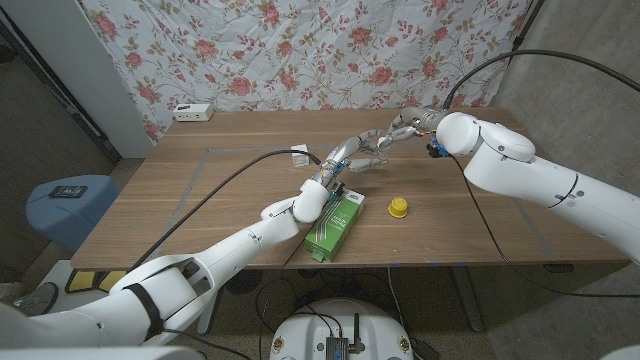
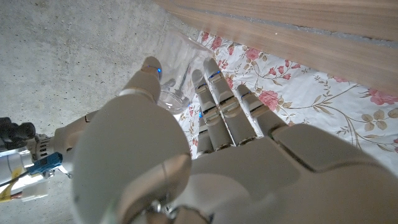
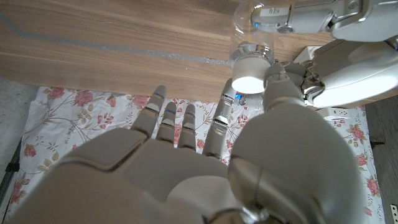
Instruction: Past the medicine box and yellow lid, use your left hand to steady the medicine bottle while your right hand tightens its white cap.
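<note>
The clear medicine bottle [image 3: 254,30] is held in the air past the green medicine box [image 1: 333,225] and the yellow lid [image 1: 398,207], near the table's middle. My left hand [image 1: 345,158] grips it from the side; its thumb and fingers [image 2: 214,93] wrap the clear body [image 2: 177,71]. My right hand [image 1: 396,129] comes in from the far right side. In the right wrist view its thumb [image 3: 278,84] and a fingertip [image 3: 229,102] close on the white cap [image 3: 250,71]. The left hand's fingers [image 3: 298,15] lie across the bottle's wall.
A small white object [image 1: 300,155] lies on the wooden table [image 1: 200,200] left of the hands. A white power strip [image 1: 193,111] sits at the far left edge under the flowered curtain. A black cable runs along the left arm, another above the right arm.
</note>
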